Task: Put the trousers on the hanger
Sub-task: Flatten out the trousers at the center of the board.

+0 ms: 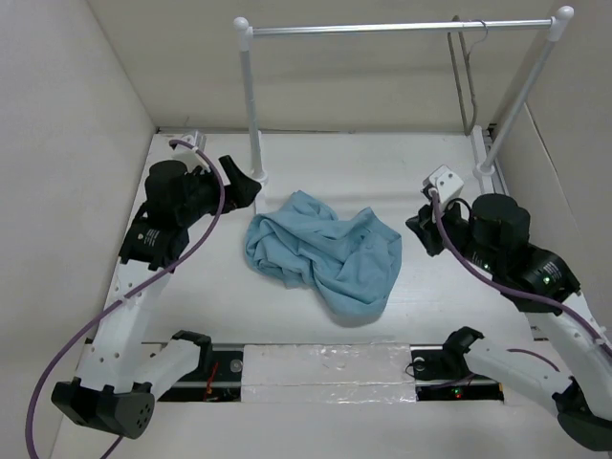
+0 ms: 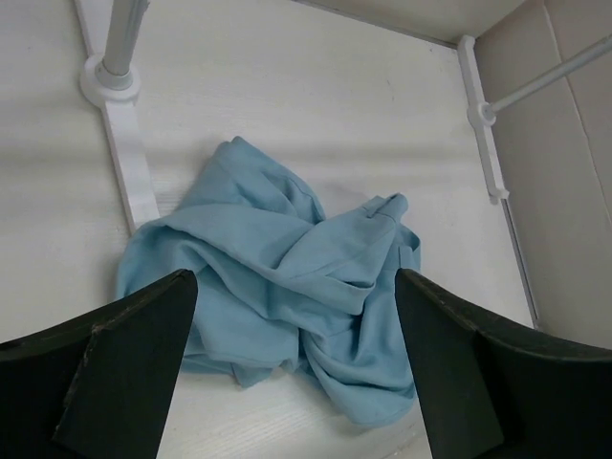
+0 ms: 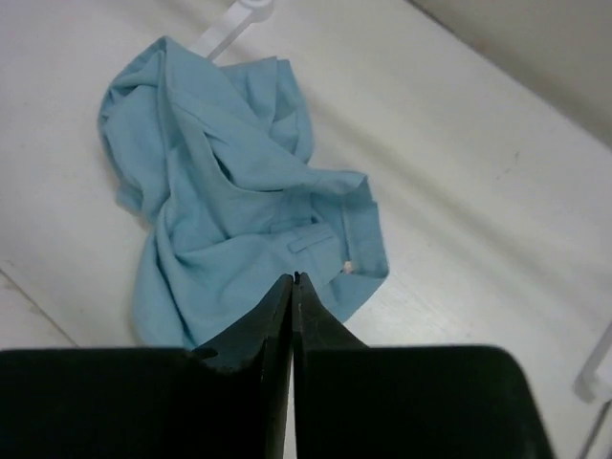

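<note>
Left hand [image 1: 244,188] is hovering wide open and empty near the left post of the rack [image 1: 402,28]; the right hand [image 1: 421,229] is hovering with fingers pressed together, gripping nothing. Around the cloth the white surface [image 1: 382,167] is lying bare on every side, with walls closing its left, back and right edges. Between both hands the trousers [image 1: 325,253] are lying crumpled mid-surface, the heap stretching from far left to near right. At the bar's right end the hanger [image 1: 463,81] is hanging edge-on.
</note>
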Tool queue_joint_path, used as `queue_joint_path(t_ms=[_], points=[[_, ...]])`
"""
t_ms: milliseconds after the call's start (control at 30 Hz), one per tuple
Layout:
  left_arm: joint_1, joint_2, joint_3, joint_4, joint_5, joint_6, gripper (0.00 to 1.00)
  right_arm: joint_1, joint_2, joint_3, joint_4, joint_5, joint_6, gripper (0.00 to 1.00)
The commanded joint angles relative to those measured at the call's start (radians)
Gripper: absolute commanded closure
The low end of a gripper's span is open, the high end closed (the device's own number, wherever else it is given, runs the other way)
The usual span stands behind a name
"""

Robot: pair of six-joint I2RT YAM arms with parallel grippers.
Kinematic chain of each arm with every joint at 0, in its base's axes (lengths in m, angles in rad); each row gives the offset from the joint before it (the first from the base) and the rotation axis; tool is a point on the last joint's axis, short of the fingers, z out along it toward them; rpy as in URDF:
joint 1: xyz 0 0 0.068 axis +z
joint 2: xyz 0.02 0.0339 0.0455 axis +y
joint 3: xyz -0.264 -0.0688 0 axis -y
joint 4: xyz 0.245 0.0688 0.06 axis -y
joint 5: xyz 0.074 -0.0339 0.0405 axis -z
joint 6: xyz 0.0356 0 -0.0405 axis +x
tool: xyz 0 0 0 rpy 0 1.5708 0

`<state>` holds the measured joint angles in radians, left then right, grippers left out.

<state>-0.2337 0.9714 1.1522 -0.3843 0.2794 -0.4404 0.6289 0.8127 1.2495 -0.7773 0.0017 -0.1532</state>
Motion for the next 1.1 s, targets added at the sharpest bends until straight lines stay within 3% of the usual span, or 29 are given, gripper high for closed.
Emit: queue_joint_path(t_ms=[0, 67, 133, 167, 200, 300, 333, 467, 567, 600, 967, 1067], points=[[0.0, -0.01, 0.017, -0.025, -0.072, -0.03, 0.18, -0.001, 0.008, -0.048, 0.042, -0.051, 0.017, 0.97], [0.0, -0.007, 0.007, -0.076, -0.156, -0.041, 0.19, -0.001, 0.014, -0.09, 0.076, -0.08, 0.017, 1.0], [0.0, -0.01, -0.014, -0.123, -0.216, -0.086, 0.23, -0.001, 0.035, -0.114, 0.102, -0.11, 0.011, 0.9], [0.0, -0.014, -0.029, -0.14, -0.268, -0.105, 0.29, -0.001, 0.048, -0.125, 0.122, -0.144, 0.003, 0.81], [0.0, -0.016, -0.043, -0.154, -0.313, -0.128, 0.32, -0.001, 0.061, -0.149, 0.133, -0.155, -0.002, 0.58], [0.01, -0.02, -0.135, -0.191, -0.335, -0.234, 0.36, -0.001, 0.121, -0.199, 0.193, -0.18, -0.02, 0.35], [0.01, -0.019, -0.197, -0.189, -0.324, -0.282, 0.37, -0.001, 0.137, -0.208, 0.213, -0.181, -0.028, 0.33], [0.01, 0.006, -0.351, -0.082, -0.194, -0.368, 0.19, 0.008, 0.224, -0.252, 0.335, -0.181, -0.058, 0.26], [0.01, 0.033, -0.44, 0.024, -0.114, -0.414, 0.15, 0.008, 0.284, -0.252, 0.377, -0.198, -0.089, 0.23], [0.01, 0.061, -0.471, 0.072, -0.082, -0.434, 0.15, 0.027, 0.381, -0.228, 0.391, -0.204, -0.115, 0.21], [-0.036, 0.308, -0.517, 0.261, -0.051, -0.425, 0.17, 0.081, 0.679, -0.128, 0.427, -0.2, -0.201, 0.21], [-0.036, 0.363, -0.522, 0.332, -0.049, -0.423, 0.21, 0.081, 0.73, -0.117, 0.454, -0.151, -0.203, 0.23]])
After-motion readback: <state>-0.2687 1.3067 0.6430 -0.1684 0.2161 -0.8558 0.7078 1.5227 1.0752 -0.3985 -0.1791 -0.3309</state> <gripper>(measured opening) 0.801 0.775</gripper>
